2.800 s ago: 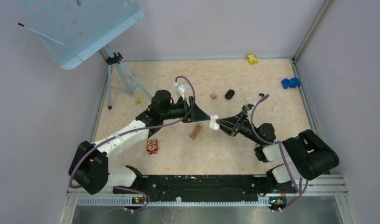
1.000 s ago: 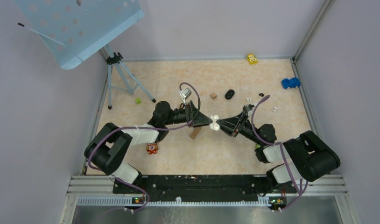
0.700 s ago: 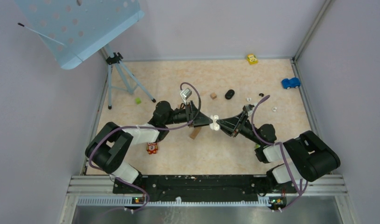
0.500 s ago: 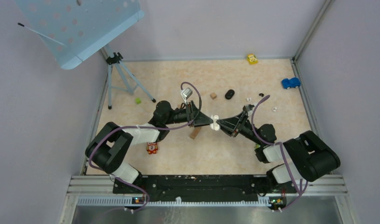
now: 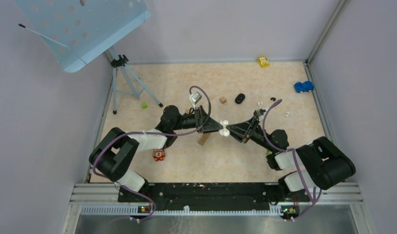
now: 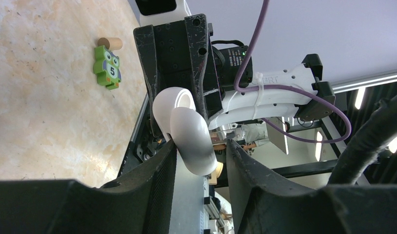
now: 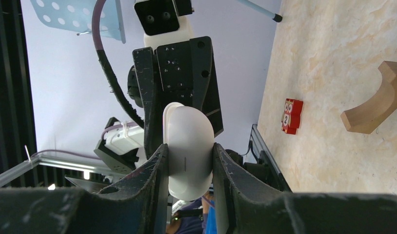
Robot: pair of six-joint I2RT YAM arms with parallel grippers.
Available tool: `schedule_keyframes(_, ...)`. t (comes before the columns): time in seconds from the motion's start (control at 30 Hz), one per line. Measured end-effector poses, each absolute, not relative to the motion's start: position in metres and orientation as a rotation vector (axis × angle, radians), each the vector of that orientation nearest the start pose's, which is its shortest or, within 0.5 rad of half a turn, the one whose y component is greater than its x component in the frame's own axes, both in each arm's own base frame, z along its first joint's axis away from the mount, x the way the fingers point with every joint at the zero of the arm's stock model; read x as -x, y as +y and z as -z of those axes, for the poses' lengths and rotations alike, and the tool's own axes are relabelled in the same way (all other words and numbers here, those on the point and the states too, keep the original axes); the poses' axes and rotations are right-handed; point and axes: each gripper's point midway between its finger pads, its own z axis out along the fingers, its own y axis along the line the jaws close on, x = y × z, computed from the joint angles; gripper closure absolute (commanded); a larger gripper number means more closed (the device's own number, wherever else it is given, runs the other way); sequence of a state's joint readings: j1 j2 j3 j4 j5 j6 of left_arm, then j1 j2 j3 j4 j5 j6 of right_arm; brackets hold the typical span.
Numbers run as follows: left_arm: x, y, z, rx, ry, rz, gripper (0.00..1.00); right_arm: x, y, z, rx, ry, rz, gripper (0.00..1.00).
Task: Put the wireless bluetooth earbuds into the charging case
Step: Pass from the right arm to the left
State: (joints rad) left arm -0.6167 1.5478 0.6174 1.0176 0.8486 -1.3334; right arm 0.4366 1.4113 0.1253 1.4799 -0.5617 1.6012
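Note:
A white charging case (image 5: 225, 127) hangs above the table's middle between both grippers. My right gripper (image 5: 229, 130) is shut on its body (image 7: 189, 146), both fingers pressed against its sides. My left gripper (image 5: 219, 126) faces it, open. The case's other rounded half (image 6: 192, 141) sits between the left fingers, touching one, with a gap to the other. Two tiny white earbuds (image 5: 259, 103) (image 5: 287, 114) and a black earbud (image 5: 273, 99) lie on the table behind the right arm.
A black oval object (image 5: 240, 98) and a small tan block (image 5: 223, 100) lie behind the grippers. A wooden arch block (image 5: 204, 138) lies under the left gripper, a red owl block (image 5: 159, 154) nearer. Tripod (image 5: 126, 78) stands far left; toy cars (image 5: 263, 61) (image 5: 303, 87) far right.
The left arm has shifted its elbow while its gripper stayed at the case. In the last second its jaws barely shifted. The right arm has held still.

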Motion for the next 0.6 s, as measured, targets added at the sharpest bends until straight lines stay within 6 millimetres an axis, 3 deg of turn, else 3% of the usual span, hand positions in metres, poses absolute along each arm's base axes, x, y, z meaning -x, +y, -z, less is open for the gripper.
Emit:
schedule_keyframes(0.23,-0.2089,-0.3423,-0.2209,-0.196,1.966,2.049,0.58,-0.2182,0.2439,-0.1957,-0.430,1.718,-1.983,1.00)
schedule_keyframes(0.4,-0.2089,-0.3423,-0.2208,-0.198,1.966,2.049,0.51,-0.2182,0.2439,-0.1957,-0.430,1.718,-1.983,1.00)
schedule_keyframes(0.6,-0.2099,-0.3430,-0.2199,-0.200,1.974,2.041,0.54,-0.2182,0.2439,-0.1957,-0.430,1.718,-1.983,1.00)
